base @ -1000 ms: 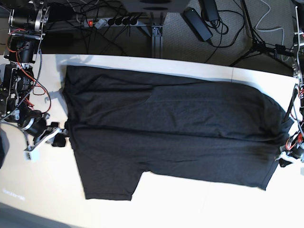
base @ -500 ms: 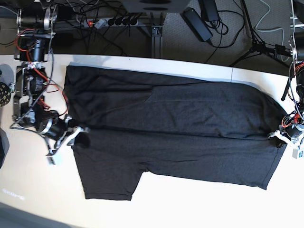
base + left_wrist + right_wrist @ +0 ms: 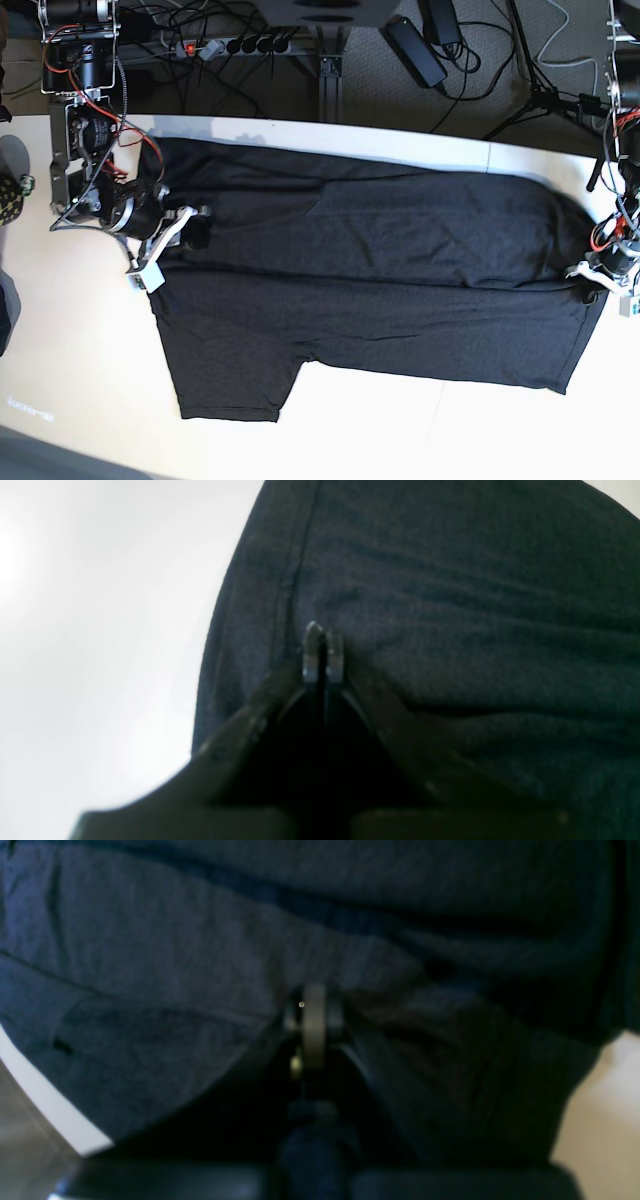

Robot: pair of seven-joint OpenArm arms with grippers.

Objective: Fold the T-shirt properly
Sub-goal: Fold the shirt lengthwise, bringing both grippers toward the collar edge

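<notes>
One dark T-shirt (image 3: 370,280) is seen spread flat across the pale surface (image 3: 90,380), its opposite edges pinched by two claws, the left claw (image 3: 590,283) and the right claw (image 3: 192,228), both pressed together on the cloth.

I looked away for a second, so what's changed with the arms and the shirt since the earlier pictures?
The right gripper moved down and inward over the T-shirt, shut on its collar-end edge. The left gripper edged onto the opposite hem and closed on the fabric there. The shirt itself stayed spread flat on the table.
</notes>
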